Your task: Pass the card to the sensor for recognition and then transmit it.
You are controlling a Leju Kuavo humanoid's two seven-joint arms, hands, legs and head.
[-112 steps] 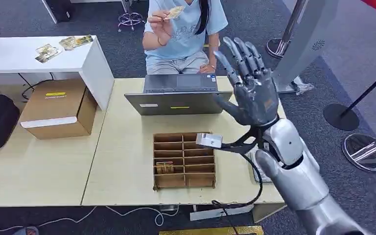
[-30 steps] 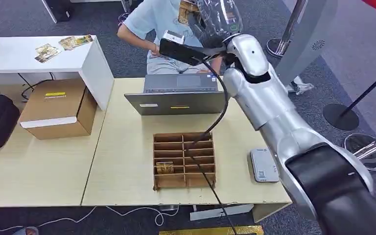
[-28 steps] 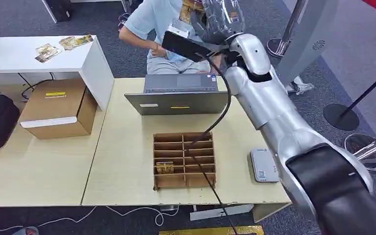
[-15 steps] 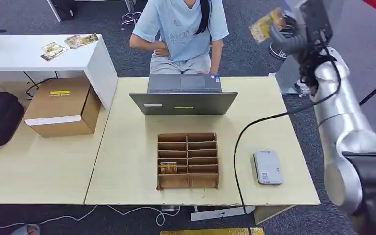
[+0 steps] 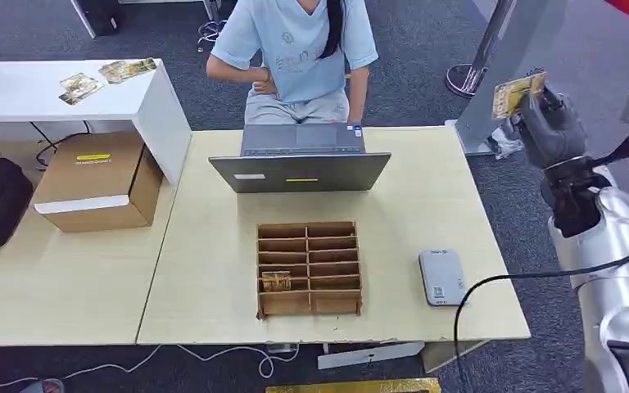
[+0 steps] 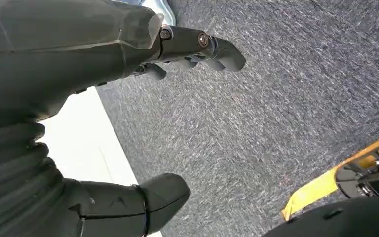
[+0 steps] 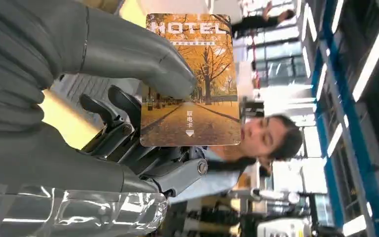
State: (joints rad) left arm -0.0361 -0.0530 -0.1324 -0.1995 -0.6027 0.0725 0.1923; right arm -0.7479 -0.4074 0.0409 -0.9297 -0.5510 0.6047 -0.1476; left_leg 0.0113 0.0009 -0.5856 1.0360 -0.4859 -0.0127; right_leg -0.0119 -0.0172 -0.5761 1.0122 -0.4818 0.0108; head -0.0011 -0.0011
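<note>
Beyond the right edge of the desk [image 5: 213,270], the right hand [image 5: 550,127] was raised above the carpet with the hotel key card [image 5: 518,92] pinched between its thumb and fingers. In the right wrist view, the thick grey thumb [image 7: 143,64] pressed on the printed face of the card, which bore the word HOTEL and an autumn avenue of trees, while the darker fingers backed it from behind. The card was well apart from the grey card sensor [image 5: 441,277], which lay flat on the desk near its right edge, just beside the brown cardboard slot organizer [image 5: 308,268]. One slot on the organizer's left side held another card [image 5: 276,281]. An open laptop [image 5: 299,160] stood at the far side of the desk, and a person in a light blue shirt [image 5: 295,45] sat behind it. The left hand [image 6: 103,54] hung over grey carpet, its fingers apart and holding nothing.
</note>
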